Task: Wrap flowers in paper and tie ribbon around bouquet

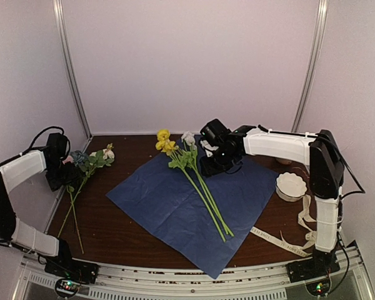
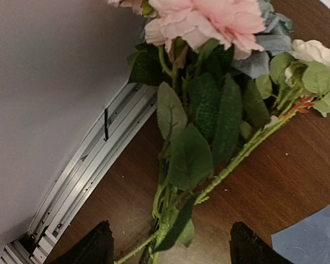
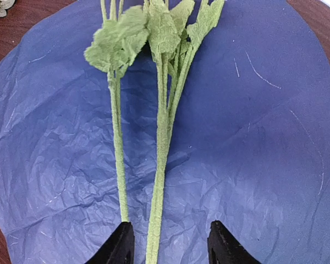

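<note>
Two bunches of artificial flowers are lying on the dark wooden worktop (image 1: pixel 125 234). The long-stemmed bunch with yellow and white blooms (image 1: pixel 200 187) (image 3: pixel 160 165) is resting diagonally across the creased dark navy sheet of paper (image 1: pixel 169 212) (image 3: pixel 253 165), which is covering the middle of the worktop. Its blooms are lying at the paper's far edge and its stems are pointing near and right.

The right gripper (image 1: pixel 214 164) (image 3: pixel 170 245) is hovering over the leafy part of these stems. Its fingers are standing apart with the green stems running between them, clamping nothing.

The bunch with pink, pale blue and white blooms (image 1: pixel 90 162) (image 2: pixel 209 110) is lying off the paper at the far left. The left gripper (image 1: pixel 61 174) (image 2: pixel 170 247) is sitting over its stems, spread wide and holding nothing.

A cream-white ribbon with dark lettering (image 1: pixel 278 239) is trailing along the near right by the right arm's base. A white scalloped bowl (image 1: pixel 290 185) is sitting beyond it, just beside the paper's right edge.
</note>
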`<act>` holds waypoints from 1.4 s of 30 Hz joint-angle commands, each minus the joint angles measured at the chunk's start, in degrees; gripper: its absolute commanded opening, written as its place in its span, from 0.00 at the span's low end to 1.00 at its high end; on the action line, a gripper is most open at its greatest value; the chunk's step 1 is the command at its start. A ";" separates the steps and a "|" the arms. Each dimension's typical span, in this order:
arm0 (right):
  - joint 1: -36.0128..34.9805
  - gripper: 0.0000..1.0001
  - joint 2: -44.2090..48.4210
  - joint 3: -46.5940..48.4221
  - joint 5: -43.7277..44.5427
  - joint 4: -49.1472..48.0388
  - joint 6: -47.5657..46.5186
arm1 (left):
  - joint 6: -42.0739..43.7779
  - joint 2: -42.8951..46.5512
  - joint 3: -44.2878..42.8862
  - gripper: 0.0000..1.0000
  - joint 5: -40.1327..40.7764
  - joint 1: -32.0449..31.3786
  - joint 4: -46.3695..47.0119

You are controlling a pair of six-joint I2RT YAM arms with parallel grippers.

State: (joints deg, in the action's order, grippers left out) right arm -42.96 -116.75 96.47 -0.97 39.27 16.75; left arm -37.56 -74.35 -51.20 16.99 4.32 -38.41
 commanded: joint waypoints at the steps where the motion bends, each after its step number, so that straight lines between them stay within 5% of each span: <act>1: 0.24 0.47 5.08 -0.84 0.13 -0.44 -0.47 | 0.84 -4.64 0.19 0.74 0.23 2.53 5.13; 8: 0.24 0.48 6.96 -2.34 -0.92 -0.77 -1.45 | 2.84 -14.29 -3.16 0.59 0.10 3.42 6.12; 14: 0.24 0.48 8.70 -3.88 -0.63 -0.85 -1.90 | 1.59 -12.42 -3.33 0.09 1.33 3.45 5.24; 16: 0.24 0.48 9.07 -3.92 -0.52 -0.86 -1.89 | 1.16 -7.93 -2.51 0.00 2.11 3.34 5.15; 24: 0.16 0.49 10.67 -2.76 -3.96 -1.39 -2.78 | 4.17 10.95 -6.65 0.00 7.52 -0.57 0.08; 30: -2.12 0.51 17.36 -7.34 -19.69 -13.56 -6.85 | 6.64 21.05 -7.43 0.00 -8.95 -16.49 18.10; 34: -2.98 0.57 21.61 -13.00 -39.55 -35.39 -0.18 | 7.06 19.06 -10.42 0.00 -16.47 -28.76 30.35; 37: -3.70 0.60 21.24 -15.35 -46.47 -51.73 11.49 | 8.17 14.37 -14.73 0.00 -21.38 -36.79 36.24; 42: -5.94 0.69 17.76 -11.28 -47.42 -55.51 16.24 | 12.26 6.33 -22.59 0.00 -27.47 -47.51 42.03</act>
State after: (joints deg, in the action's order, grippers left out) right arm -47.57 -96.53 83.02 -42.02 -5.02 25.98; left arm -29.63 -63.92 -67.96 -2.39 -37.45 -7.16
